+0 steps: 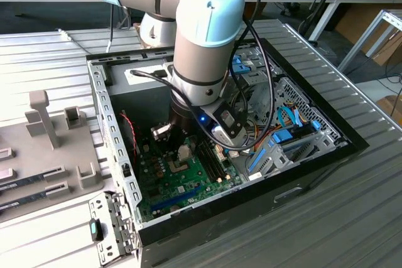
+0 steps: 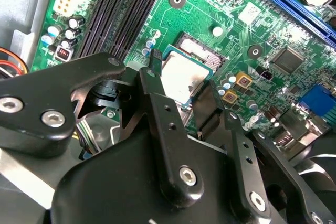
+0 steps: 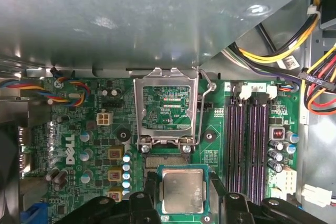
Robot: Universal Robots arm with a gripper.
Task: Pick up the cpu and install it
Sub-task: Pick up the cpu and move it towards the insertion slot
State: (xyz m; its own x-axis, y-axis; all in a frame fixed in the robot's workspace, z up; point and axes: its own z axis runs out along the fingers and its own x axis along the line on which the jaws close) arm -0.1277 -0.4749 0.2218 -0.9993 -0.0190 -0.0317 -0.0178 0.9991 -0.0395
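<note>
The cpu (image 3: 182,191) (image 2: 181,77) is a small silver-grey square with a thin green rim. My gripper (image 3: 182,195) (image 2: 181,90) is shut on it, with a black finger against each of two opposite edges. The chip hangs just over the green motherboard (image 3: 79,129), partly covering the open socket (image 3: 168,161) (image 2: 202,48). The socket's metal load plate (image 3: 166,109) is flipped up beyond it. In the exterior view my arm (image 1: 201,61) reaches down into the open computer case (image 1: 326,155), and the wrist hides the fingers there.
Dark memory slots (image 3: 247,145) (image 2: 126,9) run beside the socket. A grey metal wall (image 3: 131,19) and bundled cables (image 3: 283,51) stand close by. Outside the case, on the exterior view's left, a grey fixture (image 1: 44,117) holds memory sticks (image 1: 31,183).
</note>
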